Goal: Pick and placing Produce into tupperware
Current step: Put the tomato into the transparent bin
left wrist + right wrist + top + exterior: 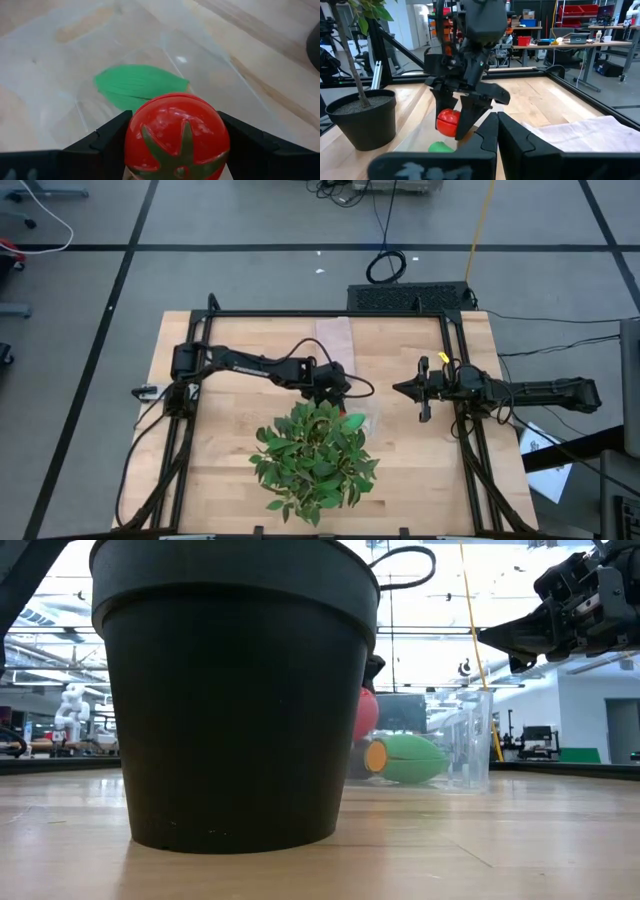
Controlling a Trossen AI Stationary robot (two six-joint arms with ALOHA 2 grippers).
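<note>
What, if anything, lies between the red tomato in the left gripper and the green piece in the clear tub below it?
Nothing: the left wrist view shows only air between the red tomato and the green piece lying in the tupperware.

the red round piece (176, 134), a glossy toy tomato with a dark green star-shaped calyx, is clamped between two dark fingers above the tupperware (210, 75). the tupperware is a shallow, nearly see-through tub with rounded corners, standing on the wooden table just beside the black plant pot. inside it lies the bright green oval (137, 86), on its side, showing an orange end in the low view (405, 759); the brown fuzzy piece cannot be made out.
</note>
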